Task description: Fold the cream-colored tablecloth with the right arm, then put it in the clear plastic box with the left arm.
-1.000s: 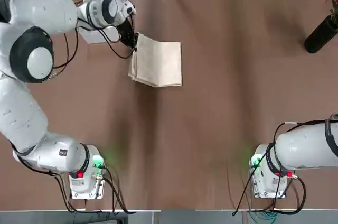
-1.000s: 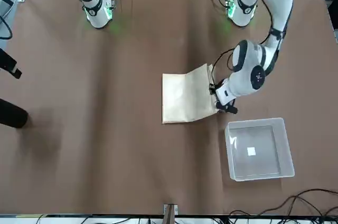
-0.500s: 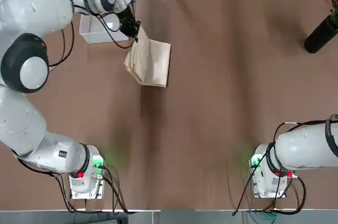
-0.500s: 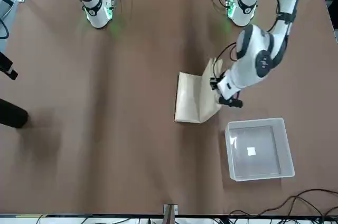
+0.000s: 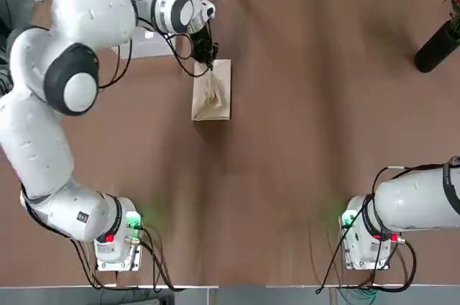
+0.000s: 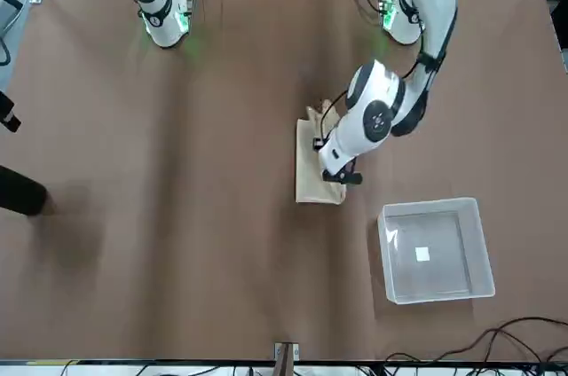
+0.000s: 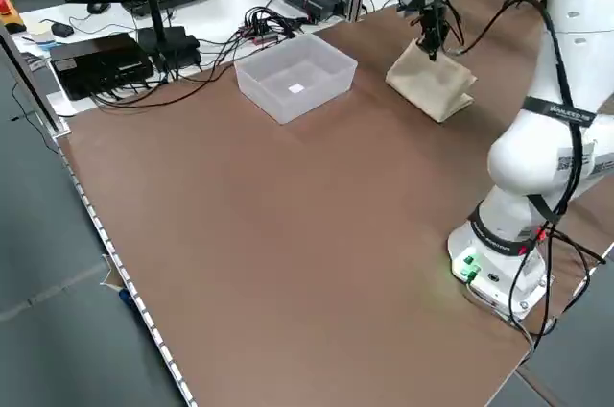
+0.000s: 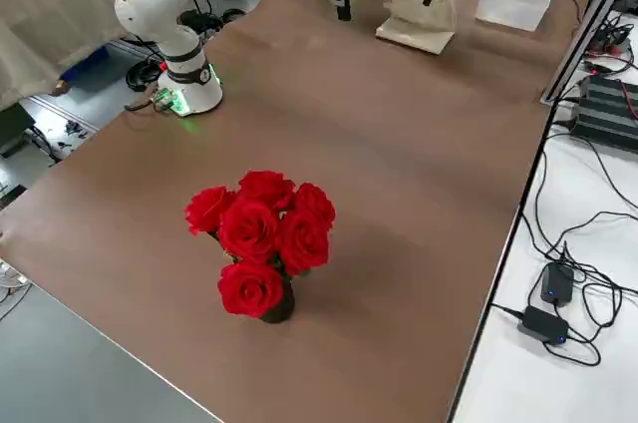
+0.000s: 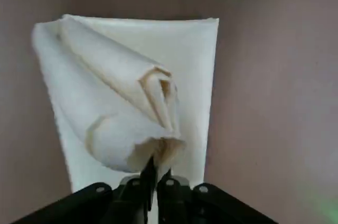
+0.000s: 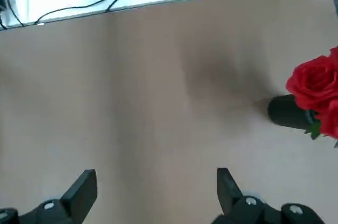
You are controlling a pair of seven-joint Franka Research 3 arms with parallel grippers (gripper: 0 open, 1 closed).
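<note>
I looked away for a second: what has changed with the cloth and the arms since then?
The left gripper, still shut on the tablecloth, swung away from the clear plastic box, dragging its pinched edge over so the cloth bunched narrower. The box, the roses and the parked, open right gripper stayed put.

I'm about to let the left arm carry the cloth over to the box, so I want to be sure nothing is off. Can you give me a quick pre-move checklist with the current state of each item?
1. Left hand shut on the cream-colored tablecloth: ok, its fingers pinch a bunched edge in the left wrist view.
2. Cloth folded: ok, a narrow bundle, though one layer is curled.
3. Cloth clear of the table: not ok, most of it lies on the surface.
4. Clear plastic box free to receive: ok, only a small white label shows inside.
5. Path from cloth to box: ok, bare table between them.
6. Right hand out of the way: ok, open and far from the cloth.
</note>
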